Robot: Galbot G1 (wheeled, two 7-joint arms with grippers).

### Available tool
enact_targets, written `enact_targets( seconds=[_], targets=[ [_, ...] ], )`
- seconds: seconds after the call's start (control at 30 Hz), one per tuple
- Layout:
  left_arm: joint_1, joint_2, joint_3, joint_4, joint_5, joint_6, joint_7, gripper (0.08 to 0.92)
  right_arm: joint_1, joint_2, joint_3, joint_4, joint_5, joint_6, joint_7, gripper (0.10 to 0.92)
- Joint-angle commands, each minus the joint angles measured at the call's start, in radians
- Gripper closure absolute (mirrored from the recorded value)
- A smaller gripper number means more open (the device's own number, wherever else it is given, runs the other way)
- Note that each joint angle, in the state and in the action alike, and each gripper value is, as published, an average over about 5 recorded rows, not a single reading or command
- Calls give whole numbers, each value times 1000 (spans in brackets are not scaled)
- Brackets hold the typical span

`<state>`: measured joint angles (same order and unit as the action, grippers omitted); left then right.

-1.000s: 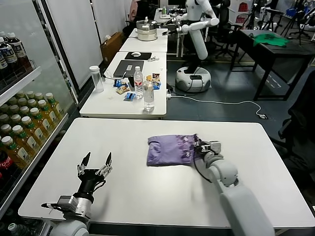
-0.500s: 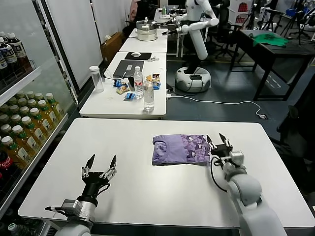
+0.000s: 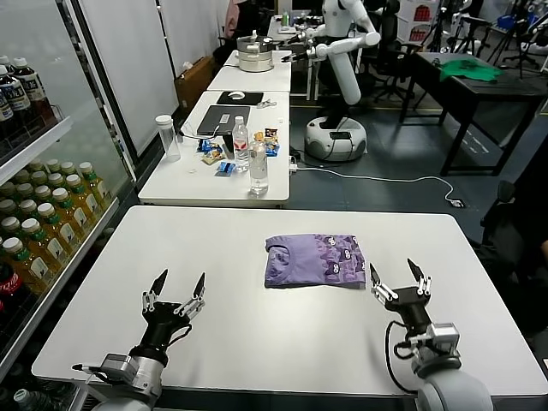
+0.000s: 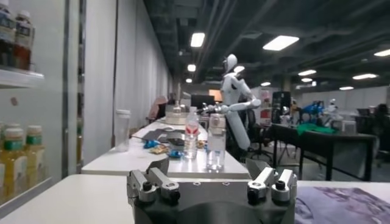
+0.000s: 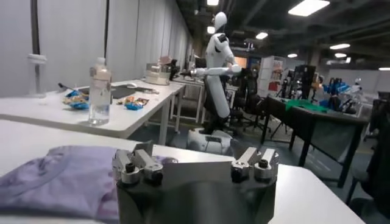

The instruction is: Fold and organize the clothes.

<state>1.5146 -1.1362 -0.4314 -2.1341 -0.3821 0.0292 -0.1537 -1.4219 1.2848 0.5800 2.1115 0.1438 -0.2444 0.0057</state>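
— Where is the lavender T-shirt found?

— It is laid flat as a folded rectangle on the white table, a little right of the table's middle and toward the far edge. Small dark printed marks are seen on its upper face, toward the right end. In the right wrist view the purple fabric is seen low beside that arm's fingers; in the left wrist view a corner of it is caught at the edge.

— By what is it held?

— By nothing. The right gripper is raised well above the table, near the shirt's right end but apart from it, with its jaws spread wide and nothing between them. The left gripper is held over the near left part of the table, well apart from the shirt, its jaws likewise spread and released.

— What is seen beyond the table?

— A second white table is set behind, on which water bottles, snack packets and a laptop are placed. A white humanoid robot is stood farther back, a green cloth is draped on a dark desk, and bottled drinks are shelved in a cooler at the left.
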Motion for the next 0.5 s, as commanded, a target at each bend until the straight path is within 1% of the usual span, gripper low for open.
enact_targets(
  seconds=[0.03,0.5],
  targets=[
    [12,21,5,-28,-7,7,31,177,-119,41,35,55,-94,66,-2,203],
    [-7,31,5,-21,-11,12,41,177,-100,40,30,65,-92,52,55,203]
  ],
)
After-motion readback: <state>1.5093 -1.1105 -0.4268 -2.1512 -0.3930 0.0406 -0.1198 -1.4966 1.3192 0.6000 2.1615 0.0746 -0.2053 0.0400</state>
